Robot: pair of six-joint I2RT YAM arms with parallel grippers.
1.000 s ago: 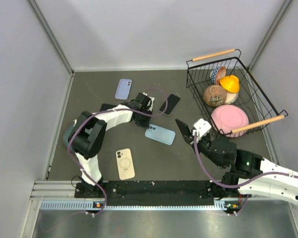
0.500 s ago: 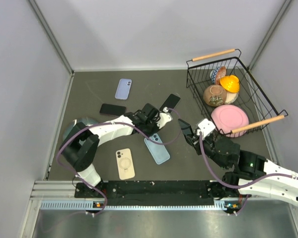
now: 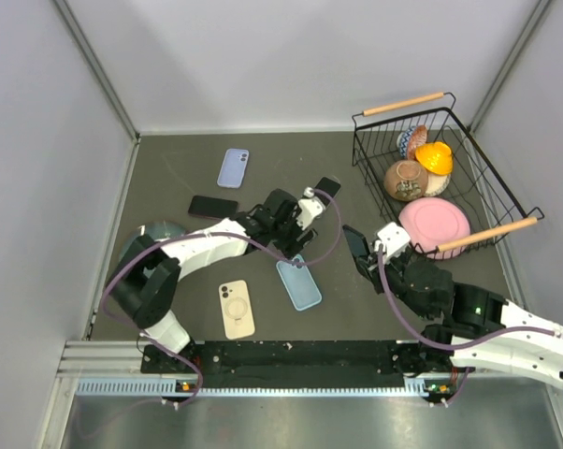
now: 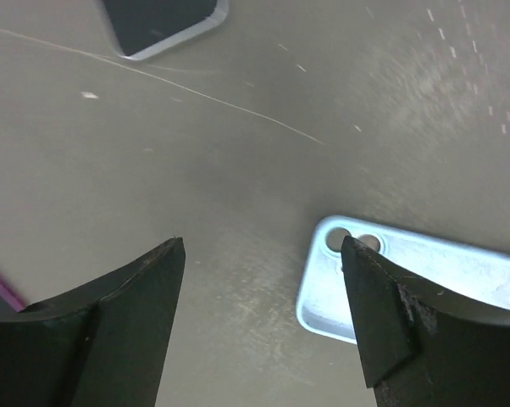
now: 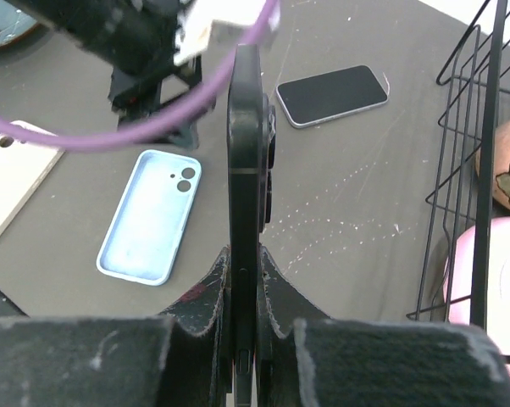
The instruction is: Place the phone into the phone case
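Note:
The black phone stands on edge in my right gripper, whose jaws are shut on its lower end. From above, that phone hangs over the mat right of centre, with the right gripper to its right. The light blue phone case lies flat with its hollow side up; it also shows in the right wrist view. My left gripper is open just beyond the case's camera-hole end. Through the left wrist camera the left gripper has bare mat between its fingers, and the case lies beside the right finger.
A wire basket with bowls and a pink plate stands at the right. Spare phones, a lilac case and a cream case lie on the mat. A teal dish sits at the left.
The left gripper dragged the blue case toward the near edge and turned it, then opened and let it go. The right gripper with the phone shifted slightly.

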